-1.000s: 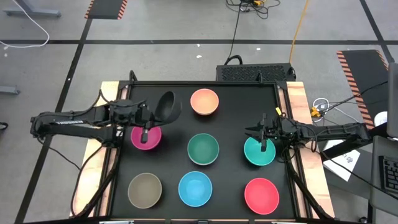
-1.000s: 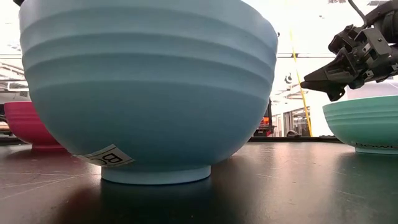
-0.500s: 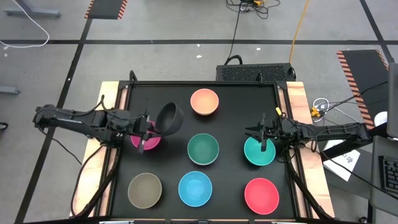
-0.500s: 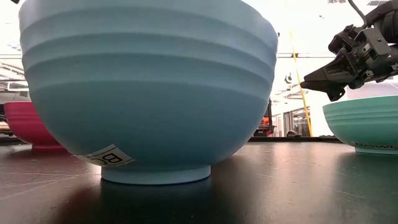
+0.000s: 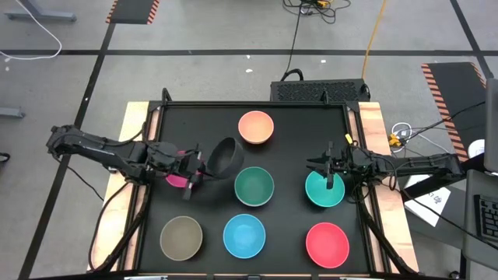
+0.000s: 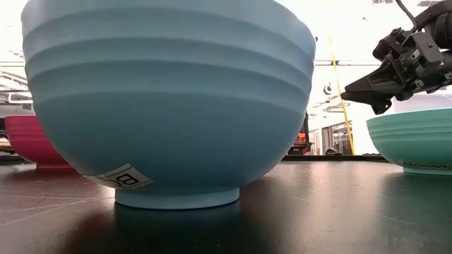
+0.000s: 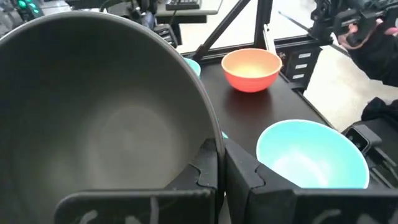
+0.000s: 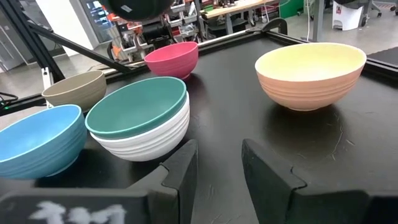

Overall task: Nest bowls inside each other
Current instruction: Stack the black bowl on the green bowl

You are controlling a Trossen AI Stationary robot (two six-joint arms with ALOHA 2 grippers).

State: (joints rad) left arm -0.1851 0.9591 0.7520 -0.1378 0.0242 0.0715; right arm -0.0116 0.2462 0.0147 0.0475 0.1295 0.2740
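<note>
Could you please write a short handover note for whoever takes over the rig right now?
Left gripper: shut on the black bowl's rim, holding it tilted in the air between the magenta bowl and the dark green bowl.
Right gripper: open, waiting over the teal bowl.
Done: the dark green bowl is nested in the white bowl.
Single on the table: peach-orange bowl, magenta, olive-brown bowl, light blue bowl, red bowl, teal.
Left: set the black bowl into another, then nest the rest.
</note>
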